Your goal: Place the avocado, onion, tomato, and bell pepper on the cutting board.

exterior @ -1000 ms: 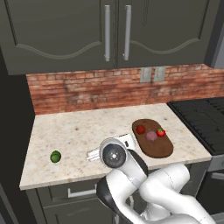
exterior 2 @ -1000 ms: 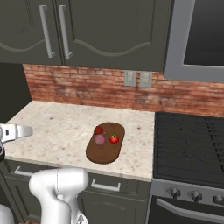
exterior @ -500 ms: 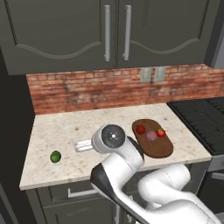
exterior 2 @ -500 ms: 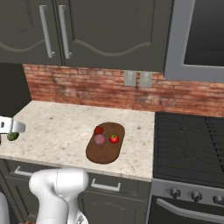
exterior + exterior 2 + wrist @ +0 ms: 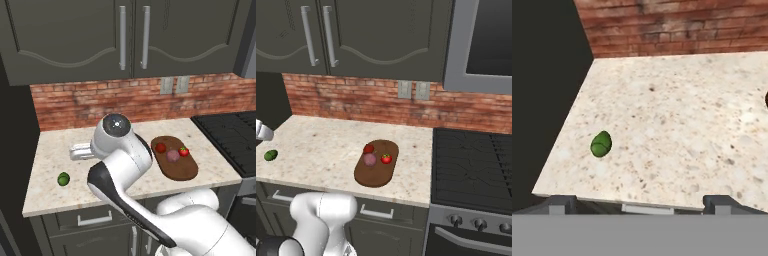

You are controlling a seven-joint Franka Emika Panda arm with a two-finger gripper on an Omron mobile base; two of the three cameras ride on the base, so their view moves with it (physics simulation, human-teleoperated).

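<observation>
The dark-green avocado (image 5: pixel 63 178) (image 5: pixel 270 155) (image 5: pixel 601 144) lies alone near the counter's front left corner. Over on the right, the dark-brown cutting board (image 5: pixel 180 170) (image 5: pixel 373 176) carries the bell pepper (image 5: pixel 160 147) (image 5: pixel 369 148), the pinkish onion (image 5: pixel 173 155) (image 5: pixel 370 159) and the tomato (image 5: pixel 184 151) (image 5: pixel 386 159). My gripper (image 5: pixel 75 152) (image 5: pixel 261 132) (image 5: pixel 641 205) hangs above the counter's left part, in front of and to the right of the avocado. It is open, its fingertips (image 5: pixel 562 204) wide apart with nothing between them.
A brick backsplash (image 5: pixel 135 100) with two outlets (image 5: pixel 175 85) runs behind the counter, with dark cabinets (image 5: pixel 130 35) above. A black stove (image 5: pixel 471 165) adjoins the counter on the right. The counter ends at a dark gap (image 5: pixel 542 100) on the left.
The arm has swung left and toward the wall, away from the cutting board and toward the avocado's side. The gripper stayed open. The foods have not moved.
</observation>
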